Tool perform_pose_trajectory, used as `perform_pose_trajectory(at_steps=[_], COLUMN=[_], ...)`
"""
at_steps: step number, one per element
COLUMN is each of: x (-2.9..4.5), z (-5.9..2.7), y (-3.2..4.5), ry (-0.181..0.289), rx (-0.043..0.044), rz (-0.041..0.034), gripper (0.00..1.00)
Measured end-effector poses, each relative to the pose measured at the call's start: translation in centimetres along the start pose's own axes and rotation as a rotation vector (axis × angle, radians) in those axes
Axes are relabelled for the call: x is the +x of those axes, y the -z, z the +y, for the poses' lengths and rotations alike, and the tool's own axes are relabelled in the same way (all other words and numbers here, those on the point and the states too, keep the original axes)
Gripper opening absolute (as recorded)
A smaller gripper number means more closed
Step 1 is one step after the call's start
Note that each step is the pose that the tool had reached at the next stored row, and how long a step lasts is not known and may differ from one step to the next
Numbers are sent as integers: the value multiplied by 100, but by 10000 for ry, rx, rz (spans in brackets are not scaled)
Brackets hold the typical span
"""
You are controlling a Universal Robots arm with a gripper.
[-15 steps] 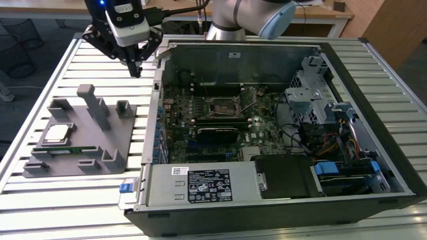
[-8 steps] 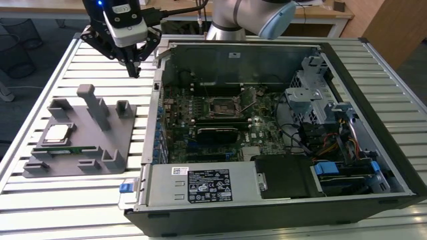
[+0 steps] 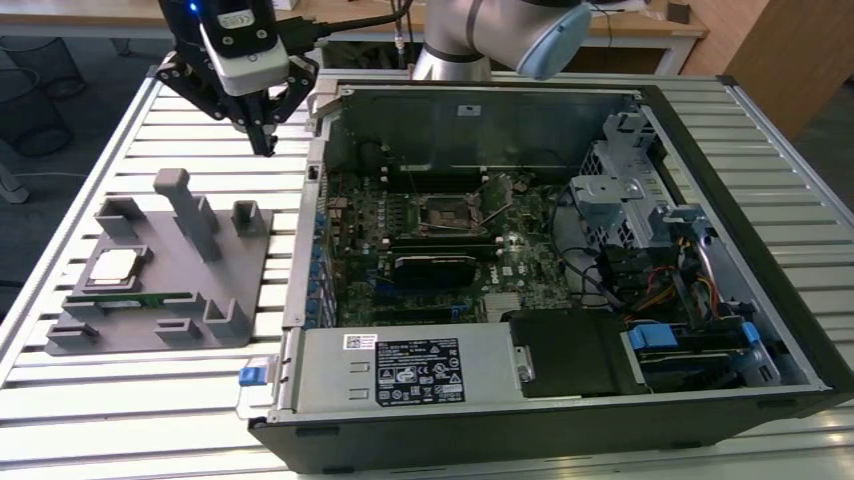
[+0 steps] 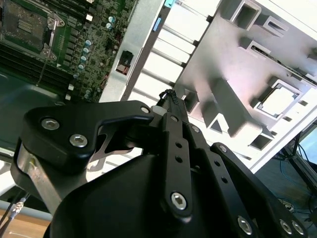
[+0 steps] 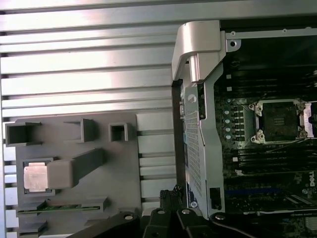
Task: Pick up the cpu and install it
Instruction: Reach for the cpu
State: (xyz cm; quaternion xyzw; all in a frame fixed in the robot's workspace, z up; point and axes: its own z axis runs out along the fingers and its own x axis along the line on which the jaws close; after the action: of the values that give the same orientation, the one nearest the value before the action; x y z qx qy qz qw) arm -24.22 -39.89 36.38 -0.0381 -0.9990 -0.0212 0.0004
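Overhead, gripper: fingertips pressed together to a point, holding nothing – poised above the slatted table, near the computer case.
Tray: grey, with upright blocks, beside the case.
Cpu: flat in a tray recess, well apart from the gripper.
Memory stick: green – just beside the cpu.
Socket: open on the motherboard, unfilled.

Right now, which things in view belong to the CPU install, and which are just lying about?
Job: the cpu, lying in the grey tray; the motherboard socket; the hand, shut, over the table, apart from the cpu.
Lying about: the green memory stick in the tray; the power supply; the drive cage.
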Motion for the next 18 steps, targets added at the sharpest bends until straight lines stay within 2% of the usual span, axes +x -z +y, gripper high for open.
perform_pose_trajectory(at_steps=[2,18], x=[36,105], z=[-3,-9], y=[-8,-25], ry=[-1,-1], rx=[2,4], rz=[15,37], gripper=[11,11])
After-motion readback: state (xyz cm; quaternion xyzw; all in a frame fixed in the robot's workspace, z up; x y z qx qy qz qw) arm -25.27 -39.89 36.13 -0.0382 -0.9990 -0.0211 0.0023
